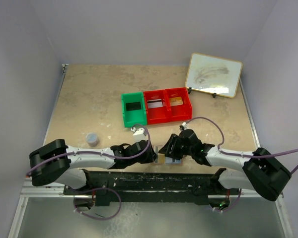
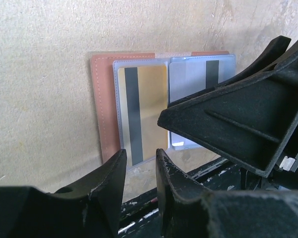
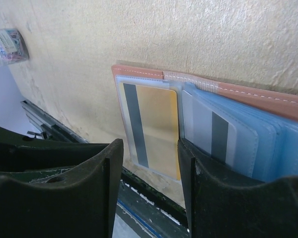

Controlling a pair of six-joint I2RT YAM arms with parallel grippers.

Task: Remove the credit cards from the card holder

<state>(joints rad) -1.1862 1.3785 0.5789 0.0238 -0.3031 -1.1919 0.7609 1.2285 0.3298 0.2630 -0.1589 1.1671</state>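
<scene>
Closely poised over the opened card holder (image 2: 107,114) at the table's (image 1: 89,99) near edge, with left gripper (image 2: 140,156) and right gripper (image 3: 150,148) unclenched, empty.

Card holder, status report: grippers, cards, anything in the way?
Left gripper open, right gripper open, both empty. Card holder lies open, gold card and grey card in sleeves. Nothing lying on it.

No text, brand or number is legible on the credit cards (image 2: 149,114), card holder (image 2: 103,109) or whiteboard (image 1: 213,75).
</scene>
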